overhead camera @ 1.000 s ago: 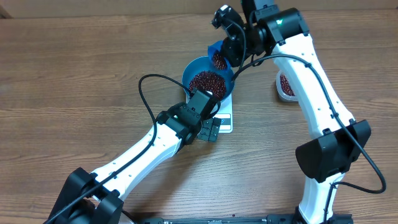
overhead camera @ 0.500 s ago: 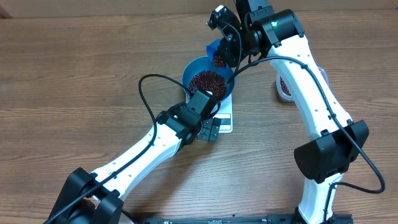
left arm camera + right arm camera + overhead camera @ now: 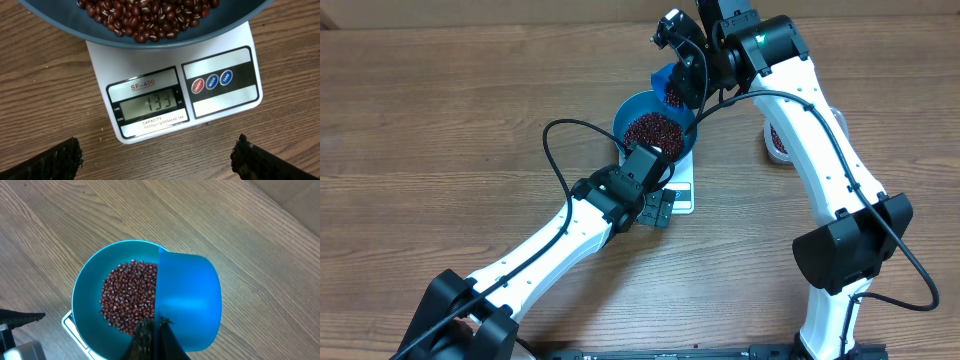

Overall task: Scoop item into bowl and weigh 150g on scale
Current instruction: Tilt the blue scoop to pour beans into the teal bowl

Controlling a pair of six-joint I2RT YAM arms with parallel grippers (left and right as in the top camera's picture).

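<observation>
Quick look at our rig rn: in the overhead view the bowl [image 3: 622, 118] sits a bit toward 12 o'clock from the middle of the wood table [image 3: 440, 120]. It's parked on the scale [image 3: 683, 190], which pokes out from under it at the bowl's 5 o'clock. The beans [image 3: 653, 130] make a loose dark red heap covering the bowl's bottom. There are more of them in the scoop [image 3: 668, 80] and in the clear tub [image 3: 780, 137], which is near the bowl's 3 o'clock and half hidden behind the right arm. The right gripper [image 3: 692, 72] is clamped tight on the scoop's handle end. It holds the scoop tilted over the bowl's rim at approx 1 o'clock. From the right wrist cam we see the scoop's smooth blue outside overlapping the bowl's 3 o'clock edge. Can't tell if scoop and rim actually touch, tbh. The left gripper [image 3: 157, 162] hangs just beside the scale's front edge w/ its jaws spread wide and nothing between them. Its fingertips [image 3: 55, 160] show at 7 and 5 o'clock in the left wrist cam. That same cam has the bowl at 12 o'clock and the scale's display dead center, reading 133. Three round buttons sit at the display's 3 o'clock.
</observation>
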